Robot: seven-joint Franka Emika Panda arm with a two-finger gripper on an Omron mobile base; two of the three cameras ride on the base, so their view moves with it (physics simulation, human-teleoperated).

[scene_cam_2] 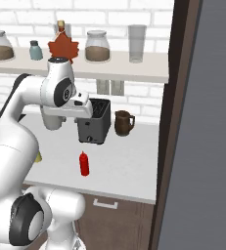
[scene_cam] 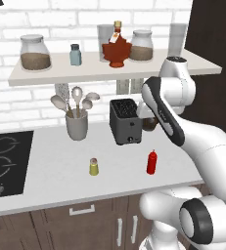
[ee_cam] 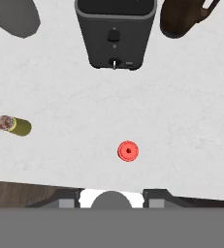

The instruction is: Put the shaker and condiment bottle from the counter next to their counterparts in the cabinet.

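Grey counter (scene_cam: 51, 161) with shaker (scene_cam: 93, 167) and condiment bottle (scene_cam: 152, 162) upright, brown jug (scene_cam_2: 124, 122) clear from right base view, hand (ee_cam: 111, 196) open, empty.

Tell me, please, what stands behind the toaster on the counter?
Behind the toaster, toward the wall, a dark brown jug stands at its right on the counter, with wall sockets above. The counter directly behind it is hidden by its body.

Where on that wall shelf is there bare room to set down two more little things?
The shelf has a bare patch between the left jar and the blue shaker. A narrow gap lies between that shaker and the maple-leaf bottle. Right of it, a glass, another jar and a tall glass crowd together.
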